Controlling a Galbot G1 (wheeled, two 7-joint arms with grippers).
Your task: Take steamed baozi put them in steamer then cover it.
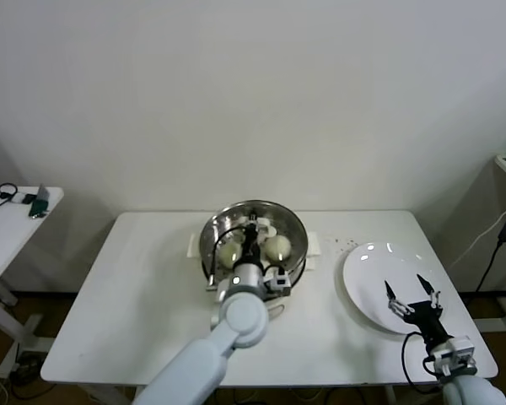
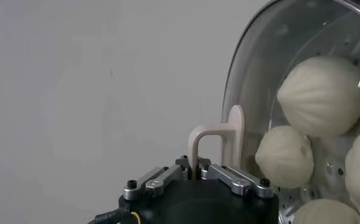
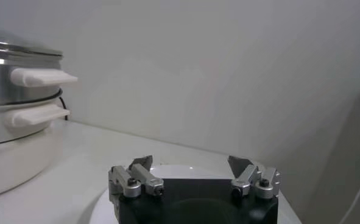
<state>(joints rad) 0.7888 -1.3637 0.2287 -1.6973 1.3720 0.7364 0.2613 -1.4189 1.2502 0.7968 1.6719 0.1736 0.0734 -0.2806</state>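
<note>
Steamer (image 1: 255, 242) mid tabletop (image 1: 143, 295), glass lid (image 2: 301, 91) seated on it, four buns (image 2: 321, 94) visible beneath, left hand (image 2: 198, 173) clamped on the lid's cream handle (image 2: 219, 140), right hand (image 1: 411, 295) spread open above the white plate (image 1: 367, 274).

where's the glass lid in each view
Head view: the glass lid sits on the steamer at table centre, the left end effector at its handle.
Left wrist view: it fills the right side, buns visible through the glass, its handle between the left end effector's fingers.
Right wrist view: only its rim shows, far left atop the steamer.
Shared landmark: the steamer.
</note>
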